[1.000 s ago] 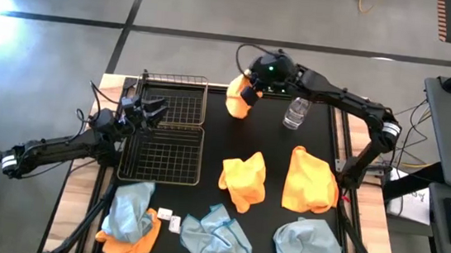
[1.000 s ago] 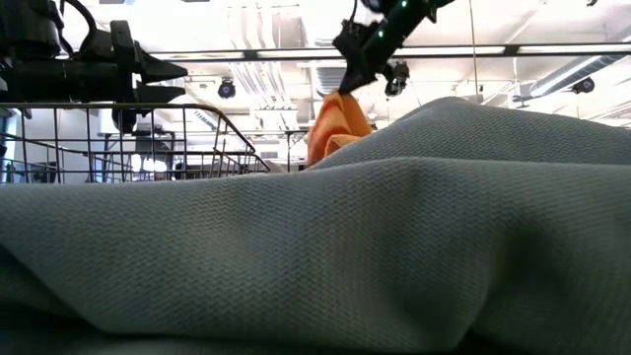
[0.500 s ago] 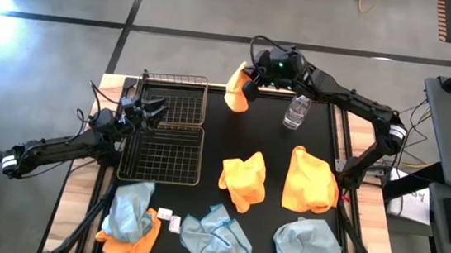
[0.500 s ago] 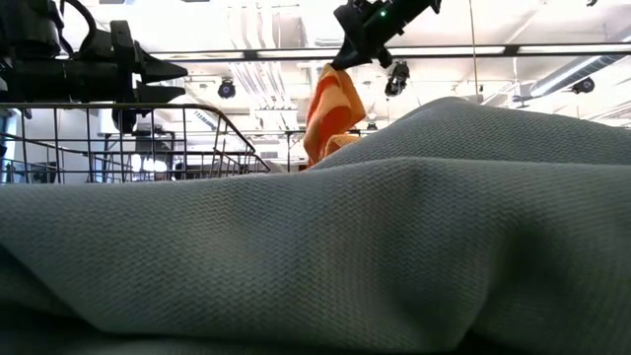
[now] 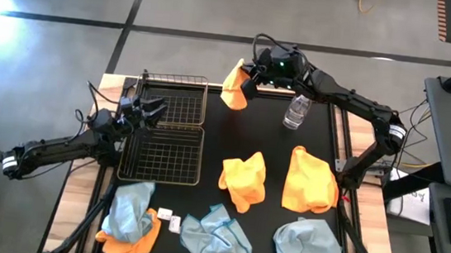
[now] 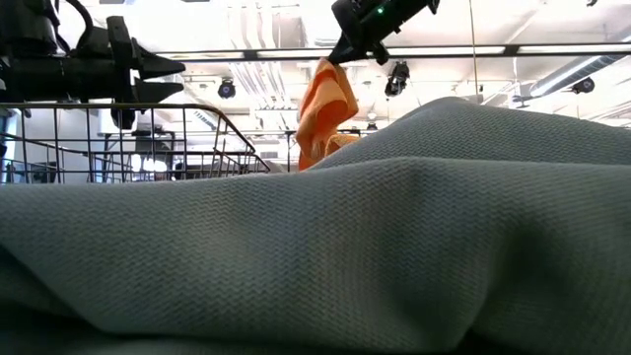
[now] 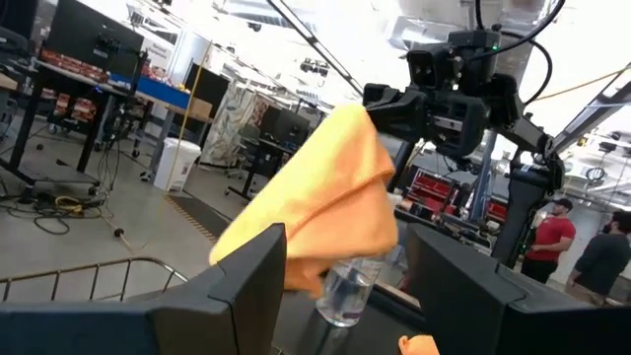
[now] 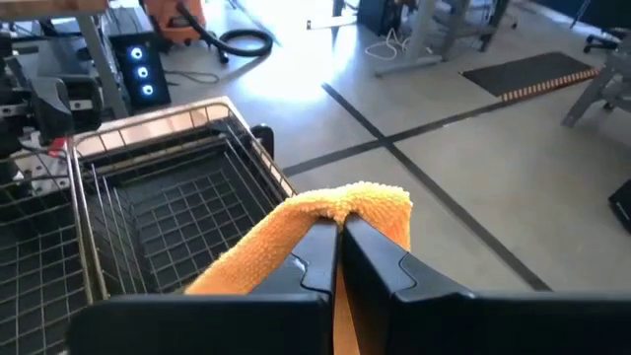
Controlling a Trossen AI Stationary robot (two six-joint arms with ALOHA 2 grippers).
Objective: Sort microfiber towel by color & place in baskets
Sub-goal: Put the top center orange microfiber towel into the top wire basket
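We see the right gripper (image 5: 251,73) at the far side of the table (image 5: 273,152), its jaws pinched on an orange towel (image 5: 234,87) that hangs in the air just right of the far basket (image 5: 171,101). The near basket (image 5: 161,153) adjoins it. The left gripper (image 5: 146,108) waits over the baskets' left edge, fingers spread. Other orange (image 5: 243,178) and blue-grey towels (image 5: 213,234) lie nearer; a water bottle (image 5: 296,112) stands right of the held towel.
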